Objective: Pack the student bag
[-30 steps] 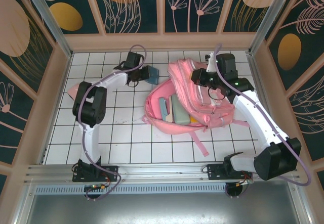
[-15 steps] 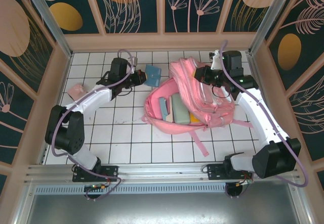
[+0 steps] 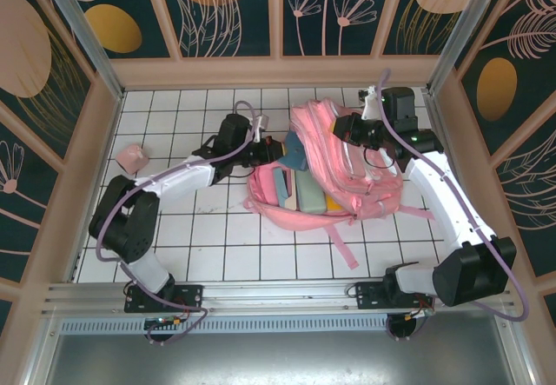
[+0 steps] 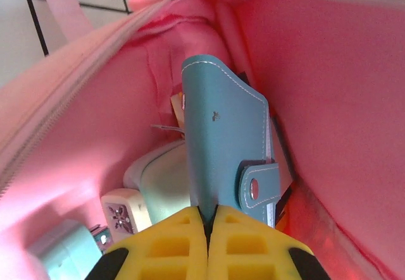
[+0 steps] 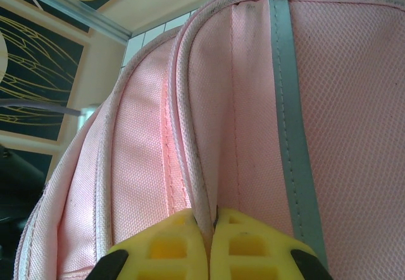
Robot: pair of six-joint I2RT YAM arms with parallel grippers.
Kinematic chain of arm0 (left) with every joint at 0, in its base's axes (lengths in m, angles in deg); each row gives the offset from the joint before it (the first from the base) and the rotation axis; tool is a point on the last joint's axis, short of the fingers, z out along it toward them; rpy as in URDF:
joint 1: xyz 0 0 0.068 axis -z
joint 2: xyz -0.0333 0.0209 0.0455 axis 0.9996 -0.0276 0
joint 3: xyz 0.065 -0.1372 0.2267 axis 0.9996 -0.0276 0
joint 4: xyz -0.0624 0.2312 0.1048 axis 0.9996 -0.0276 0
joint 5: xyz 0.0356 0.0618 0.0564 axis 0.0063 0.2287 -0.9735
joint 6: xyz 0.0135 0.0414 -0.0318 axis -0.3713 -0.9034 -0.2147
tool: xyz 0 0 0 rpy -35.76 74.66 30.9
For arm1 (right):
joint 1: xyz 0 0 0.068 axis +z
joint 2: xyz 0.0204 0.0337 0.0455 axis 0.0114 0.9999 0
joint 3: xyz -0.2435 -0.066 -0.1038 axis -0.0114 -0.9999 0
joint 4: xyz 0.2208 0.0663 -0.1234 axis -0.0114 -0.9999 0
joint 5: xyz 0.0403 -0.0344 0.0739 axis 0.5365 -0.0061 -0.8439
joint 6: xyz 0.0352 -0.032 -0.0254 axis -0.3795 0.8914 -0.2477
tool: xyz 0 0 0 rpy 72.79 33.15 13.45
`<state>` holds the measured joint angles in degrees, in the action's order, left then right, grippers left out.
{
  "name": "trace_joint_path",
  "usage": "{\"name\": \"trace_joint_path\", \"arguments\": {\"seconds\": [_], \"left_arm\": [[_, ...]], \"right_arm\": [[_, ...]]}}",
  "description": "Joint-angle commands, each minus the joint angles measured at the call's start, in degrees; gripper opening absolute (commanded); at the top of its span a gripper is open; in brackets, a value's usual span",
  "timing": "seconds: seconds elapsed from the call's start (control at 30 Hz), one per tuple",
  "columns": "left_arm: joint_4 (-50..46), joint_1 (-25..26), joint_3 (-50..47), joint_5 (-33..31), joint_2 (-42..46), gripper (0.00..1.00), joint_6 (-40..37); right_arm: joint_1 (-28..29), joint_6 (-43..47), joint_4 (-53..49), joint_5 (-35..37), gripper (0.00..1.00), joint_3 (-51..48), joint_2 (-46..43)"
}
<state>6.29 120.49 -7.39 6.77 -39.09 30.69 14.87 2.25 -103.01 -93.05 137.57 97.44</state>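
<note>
The student bag (image 3: 373, 189) lies on its side in the middle of the white-tiled desk (image 3: 217, 246), nearer my right arm, with its main compartment gaping toward my left. My right tool (image 5: 212, 220) is pinched together on a ridge of the bag's pink outer fabric just beside the grey reflective stripe (image 5: 288, 103). As I judge it, this grip lifts the upper flap so the mouth stays wide for loading. My left tool (image 4: 205, 220) is clamped on the bottom edge of a blue snap-tab case (image 4: 221, 141) and reaches over that mouth. The case hangs broad face up over the bag's mouth, a pose that should let it slide in flat beside what is already packed. Below it sit a long cream box (image 4: 120, 215) and a pale mint object (image 4: 158, 172). From above, a pale green pouch (image 3: 308, 189) and a yellow item (image 3: 332, 202) show in the opening. A small pink object (image 3: 132, 155) waits well apart on the desk's left side, presumably yet to be packed. No brand, label or lettering is legible on the bag or the case. The cream box's end carries a dark flower print.
</note>
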Motion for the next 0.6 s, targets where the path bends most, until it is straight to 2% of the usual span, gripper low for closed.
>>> {"name": "trace_joint_path", "arguments": {"seconds": [0.0,0.17,0.4,0.57], "left_arm": [[4.0,0.0,3.0,0.5,-4.0,0.00,8.4],[8.2,0.4,5.1,-0.1,-8.5,0.00,15.2],[4.4,0.6,10.2,-5.5,-13.6,0.00,22.1],[4.5,1.0,13.4,-7.0,-17.5,0.00,24.5]], "right_arm": [[-0.7,-0.1,3.3,-2.9,0.00,3.5,-0.8],[-0.8,-0.4,3.6,-2.9,0.00,3.1,-1.0],[-0.8,-1.0,4.5,-3.2,0.00,2.3,-1.1],[-0.6,-1.4,5.1,-3.6,0.00,1.7,-1.0]]}}
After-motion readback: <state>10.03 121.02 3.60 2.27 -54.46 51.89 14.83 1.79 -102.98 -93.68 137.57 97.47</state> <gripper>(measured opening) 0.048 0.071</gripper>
